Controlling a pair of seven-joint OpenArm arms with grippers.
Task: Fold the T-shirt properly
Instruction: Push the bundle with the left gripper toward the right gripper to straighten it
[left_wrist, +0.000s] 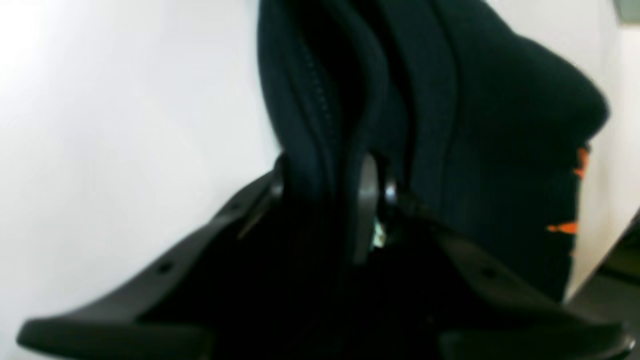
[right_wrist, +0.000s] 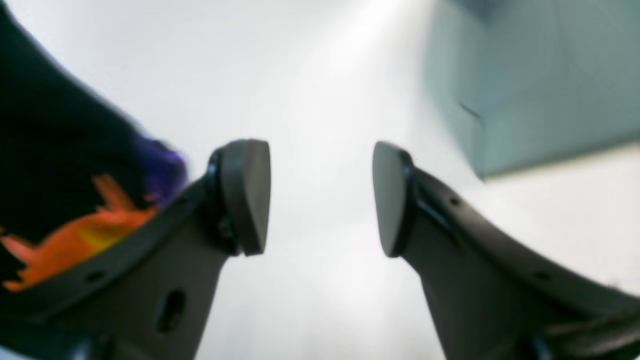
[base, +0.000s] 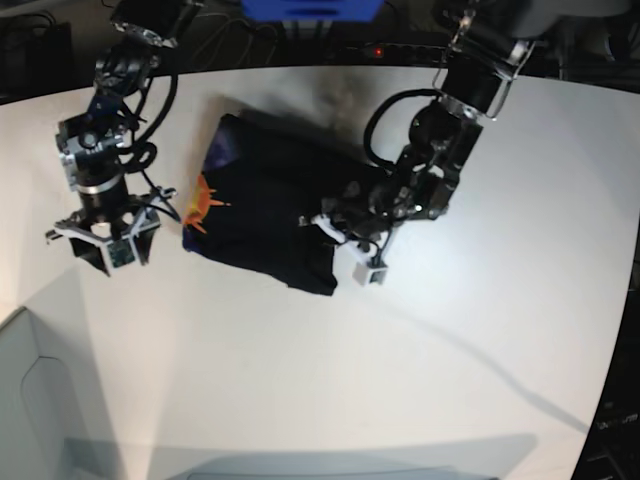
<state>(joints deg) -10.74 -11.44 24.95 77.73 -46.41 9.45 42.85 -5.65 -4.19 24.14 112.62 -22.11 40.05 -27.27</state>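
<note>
Worryingly, the left end effector was clamped on bunched T-shirt layers that could slip loose, while the right end effector gaped empty beside it.

Both wrist views are blurred. In the left wrist view the T-shirt runs off the top edge and its folds lie between the tips of the left gripper, so the jaws' narrow gap can be read. In the right wrist view the shirt's orange print is cut by the left edge.
</note>
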